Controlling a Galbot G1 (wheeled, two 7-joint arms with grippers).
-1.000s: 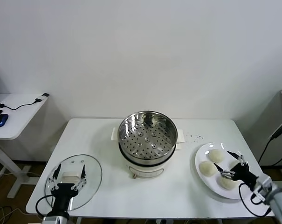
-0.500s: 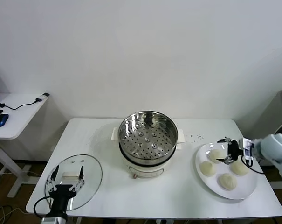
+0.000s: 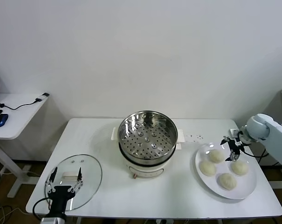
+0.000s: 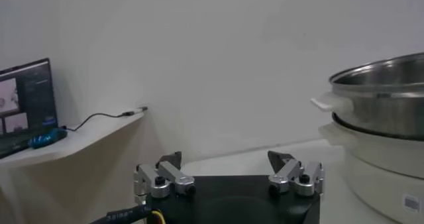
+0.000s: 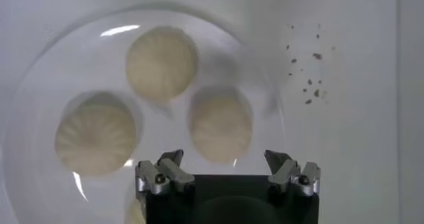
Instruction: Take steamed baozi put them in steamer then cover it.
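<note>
Four cream-white baozi (image 3: 216, 155) (image 3: 207, 168) (image 3: 239, 167) (image 3: 227, 181) lie on a white plate (image 3: 247, 187) at the table's right. My right gripper (image 3: 231, 148) is open and empty above the far part of the plate. In the right wrist view one baozi (image 5: 220, 124) lies just ahead of the open right gripper (image 5: 224, 158), with others (image 5: 161, 63) (image 5: 97, 137) beyond it. The empty steel steamer (image 3: 147, 135) stands on its white base at the table's centre. The glass cover (image 3: 80, 172) lies flat at front left. My left gripper (image 3: 64, 183) is open over the cover's near edge.
Dark crumbs (image 3: 195, 136) lie on the table between steamer and plate. A side desk with cable and blue mouse (image 3: 0, 120) stands at far left. The left wrist view shows the left gripper (image 4: 225, 158) and the steamer's side (image 4: 381, 93).
My right gripper has moved from the plate's near right side to above its far part, uncovering all the baozi. The left gripper has sunk slightly toward the table's front edge.
</note>
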